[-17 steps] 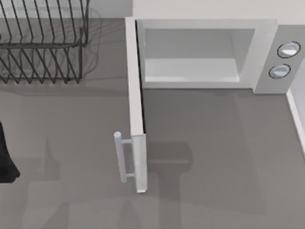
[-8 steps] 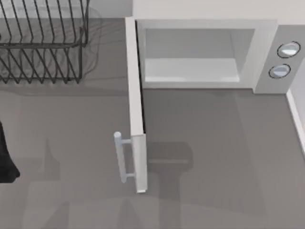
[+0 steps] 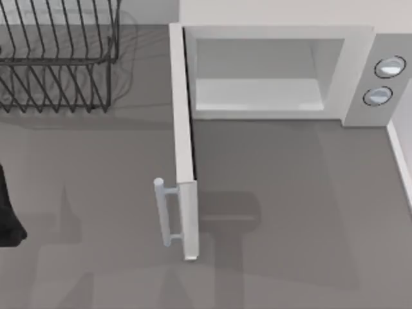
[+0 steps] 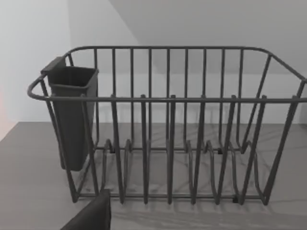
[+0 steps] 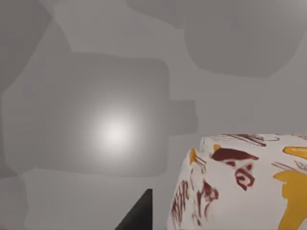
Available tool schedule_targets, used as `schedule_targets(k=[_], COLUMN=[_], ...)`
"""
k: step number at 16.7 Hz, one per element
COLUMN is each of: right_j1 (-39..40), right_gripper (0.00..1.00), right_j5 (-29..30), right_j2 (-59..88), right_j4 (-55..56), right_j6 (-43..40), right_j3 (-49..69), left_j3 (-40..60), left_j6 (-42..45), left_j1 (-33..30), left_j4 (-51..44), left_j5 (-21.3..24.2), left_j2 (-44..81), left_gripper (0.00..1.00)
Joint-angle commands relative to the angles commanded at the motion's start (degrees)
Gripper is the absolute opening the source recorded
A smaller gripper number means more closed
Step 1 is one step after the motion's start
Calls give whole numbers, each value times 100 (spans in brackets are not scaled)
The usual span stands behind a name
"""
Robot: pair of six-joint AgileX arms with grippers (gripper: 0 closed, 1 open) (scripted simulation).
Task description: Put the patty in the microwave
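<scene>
The white microwave (image 3: 357,71) stands at the back right of the table, its pale interior (image 3: 257,93) bare. Its door (image 3: 183,129) is swung fully out toward the front, with the silver bar handle (image 3: 164,212) on its left face. Two round knobs (image 3: 389,66) sit on the panel at the right. The patty is out of view. A black part of my left arm (image 3: 8,215) shows at the table's left edge. A dark piece of my left gripper (image 4: 91,216) hangs in front of the wire rack. A dark piece of my right gripper (image 5: 139,213) hovers over grey table.
A dark wire rack (image 3: 58,58) stands at the back left, with a dark cup-like holder (image 4: 72,115) on one end. A white box printed in red and yellow (image 5: 244,182) lies close beside my right gripper. A pale wall edge (image 3: 402,161) runs along the right.
</scene>
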Motion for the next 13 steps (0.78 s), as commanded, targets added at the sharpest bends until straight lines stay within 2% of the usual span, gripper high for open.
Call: schedule_targets(k=[8, 13], right_j1=[153, 1249], right_gripper=[0, 0], right_j5=[84, 675], right_j2=[25, 843], right_j4=[34, 1433], right_j6=[157, 1154], right_j3=[163, 499], left_j3=[0, 0], left_j6=[0, 0], left_j1=[0, 0], left_j4=[0, 0], left_j5=[0, 0], left_j2=[0, 0], left_gripper=[100, 100])
